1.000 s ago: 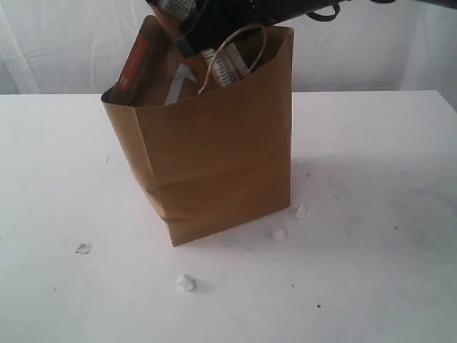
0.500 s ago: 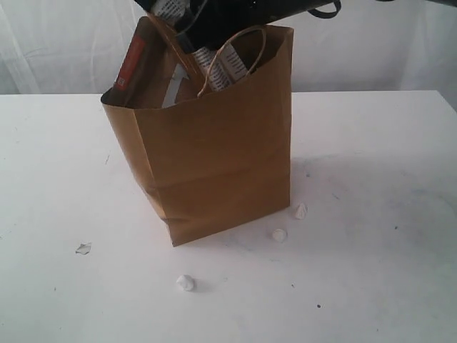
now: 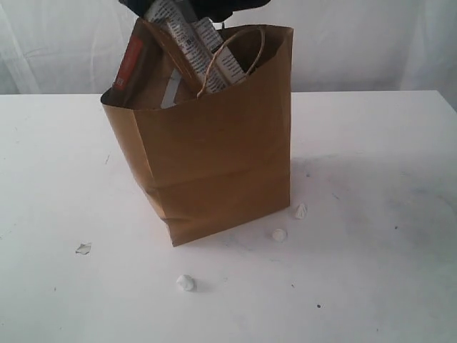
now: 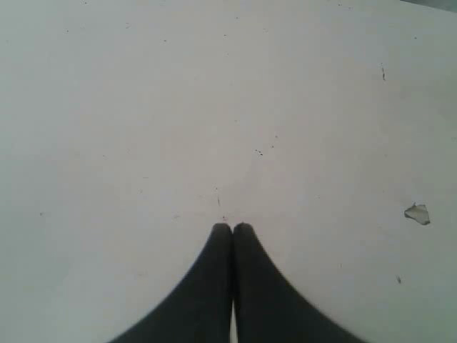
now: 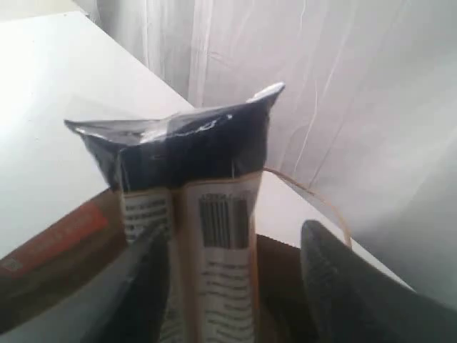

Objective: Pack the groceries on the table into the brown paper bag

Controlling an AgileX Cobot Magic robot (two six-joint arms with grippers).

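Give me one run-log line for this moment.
long blue-white packet: leaning in brown paper bag, top sticking out | right jaws: open either side of packet | left jaws: shut above table

Staged lab test cell is indicated: plain white table (image 4: 107, 107) seen directly beneath the left gripper (image 4: 232, 229), white draped curtain (image 5: 371, 107) hung beyond the right gripper (image 5: 234, 239) as backdrop.
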